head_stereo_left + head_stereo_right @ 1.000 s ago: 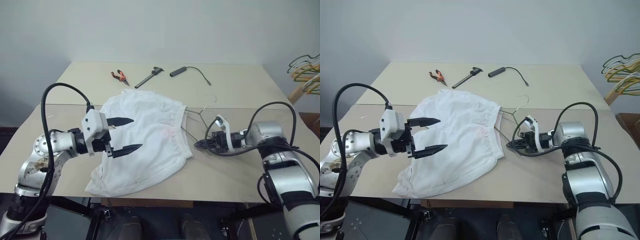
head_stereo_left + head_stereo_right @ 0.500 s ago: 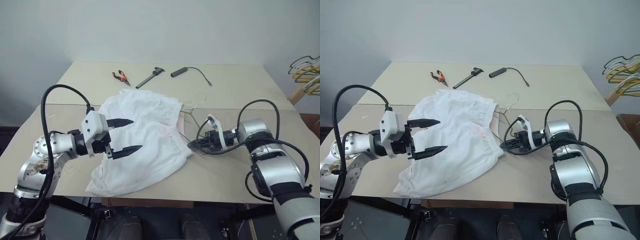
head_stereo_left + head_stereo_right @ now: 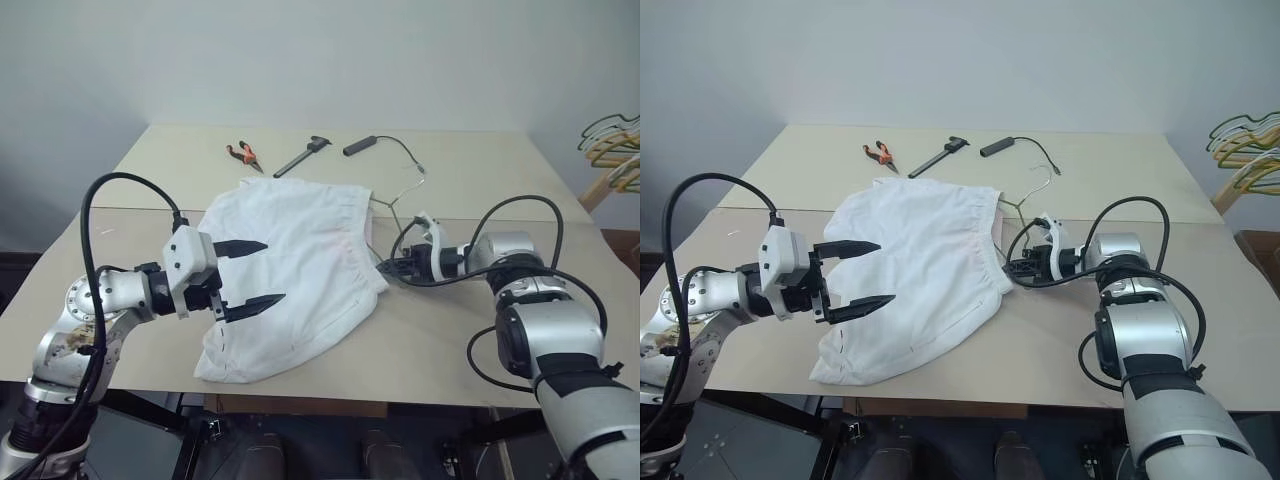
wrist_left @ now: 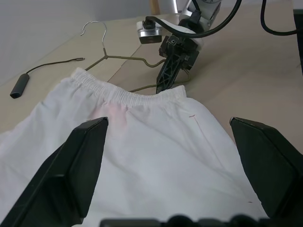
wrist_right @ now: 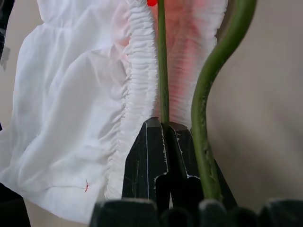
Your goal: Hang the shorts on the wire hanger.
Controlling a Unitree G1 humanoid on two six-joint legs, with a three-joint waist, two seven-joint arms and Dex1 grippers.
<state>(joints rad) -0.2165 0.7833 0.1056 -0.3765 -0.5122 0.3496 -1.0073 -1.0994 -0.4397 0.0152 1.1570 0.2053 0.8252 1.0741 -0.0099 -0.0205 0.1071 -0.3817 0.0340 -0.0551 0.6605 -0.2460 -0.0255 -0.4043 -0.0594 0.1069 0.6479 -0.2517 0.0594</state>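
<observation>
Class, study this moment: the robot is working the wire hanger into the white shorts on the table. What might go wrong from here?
1. The right gripper pinches only one thin wire of the wire hanger; it may twist or slip as it pushes.
2. The shorts lie loose, and the left gripper hangs open above them, so the cloth may bunch or slide instead of letting the wire in.
3. The waistband may snag the wire's bend.

The white shorts [image 3: 297, 268] are lying flat-ish and rumpled across the table, elastic waistband facing right, with a faint reddish mark near it. The thin grey-green wire hanger [image 3: 398, 197] is lying at that waistband, its hook curving away toward the far side.
</observation>
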